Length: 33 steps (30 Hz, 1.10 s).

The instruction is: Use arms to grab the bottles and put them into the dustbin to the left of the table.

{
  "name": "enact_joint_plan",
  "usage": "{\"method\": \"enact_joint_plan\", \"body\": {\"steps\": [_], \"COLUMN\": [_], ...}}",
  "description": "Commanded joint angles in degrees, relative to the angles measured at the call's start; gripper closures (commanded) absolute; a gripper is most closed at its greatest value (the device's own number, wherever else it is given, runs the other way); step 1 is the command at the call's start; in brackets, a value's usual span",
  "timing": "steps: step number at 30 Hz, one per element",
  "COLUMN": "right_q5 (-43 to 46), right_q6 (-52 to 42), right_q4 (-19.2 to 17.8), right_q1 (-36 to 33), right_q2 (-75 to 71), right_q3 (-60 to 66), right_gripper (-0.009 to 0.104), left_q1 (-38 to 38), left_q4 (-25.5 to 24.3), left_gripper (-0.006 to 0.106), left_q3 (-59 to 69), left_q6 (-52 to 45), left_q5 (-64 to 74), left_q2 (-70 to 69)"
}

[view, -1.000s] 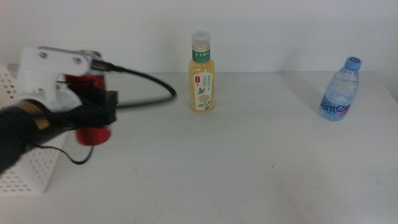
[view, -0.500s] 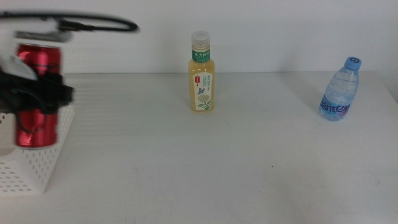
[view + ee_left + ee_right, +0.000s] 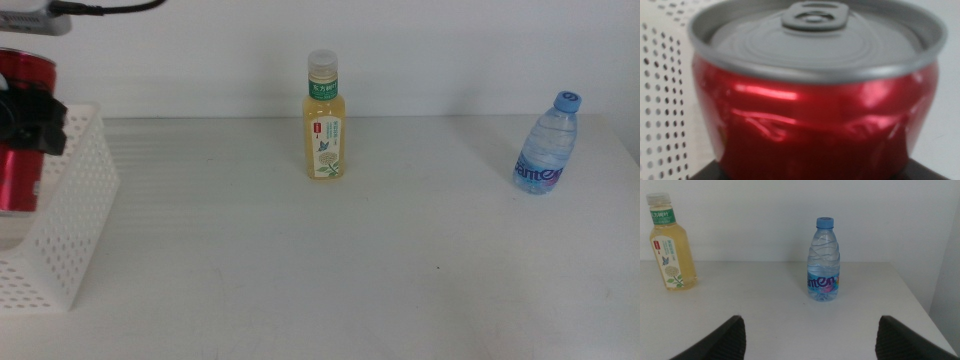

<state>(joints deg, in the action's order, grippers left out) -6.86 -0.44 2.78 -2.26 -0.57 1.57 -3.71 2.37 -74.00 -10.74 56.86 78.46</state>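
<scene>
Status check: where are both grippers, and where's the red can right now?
Left gripper shut on red can, upright over the dustbin. Right gripper open, waiting, facing water bottle. Tea bottle on the table. Nothing blocks the drop.

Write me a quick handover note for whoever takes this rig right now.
Left gripper: shut on the red can, held upright over the white basket at the table's left edge; not released.
Right gripper: open, waiting, facing the water bottle.
Tea bottle stands mid-table at the back, water bottle at far right.
Done: nothing binned yet.
Left: drop the can, then bin both bottles.
</scene>
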Motion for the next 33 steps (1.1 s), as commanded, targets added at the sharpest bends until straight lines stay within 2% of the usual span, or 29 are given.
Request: {"method": "enact_joint_plan", "body": {"steps": [1, 6, 14, 23, 33], "right_q5": [4.2, 4.2, 4.2, 4.2, 4.2], "right_q6": [-0.3, -0.3, -0.3, -0.3, -0.3], "right_q4": [-0.5, -0.5, -0.5, -0.5, -0.5], "right_q1": [0.4, 0.4, 0.4, 0.4, 0.4], "right_q2": [-1.6, -1.6, -1.6, -1.6, -1.6], "right_q3": [-0.4, -0.4, -0.4, -0.4, -0.4], "right_gripper": [0.027, 0.027, 0.027, 0.027, 0.027], "left_q1": [-1.8, -5.5, -10.0, -14.3, -14.5], "left_q4": [1.6, 3.9, 3.6, 3.6, 3.0], "left_gripper": [0.105, 0.105, 0.105, 0.105, 0.105], "left_q3": [-5.3, -11.0, -17.6, -18.0, -18.0], "left_q6": [-1.4, -3.5, -5.2, -7.4, -7.5], "left_q5": [-0.1, 3.4, 5.3, 5.1, 2.0], "left_q2": [0.8, 5.9, 13.7, 22.4, 30.4]}}
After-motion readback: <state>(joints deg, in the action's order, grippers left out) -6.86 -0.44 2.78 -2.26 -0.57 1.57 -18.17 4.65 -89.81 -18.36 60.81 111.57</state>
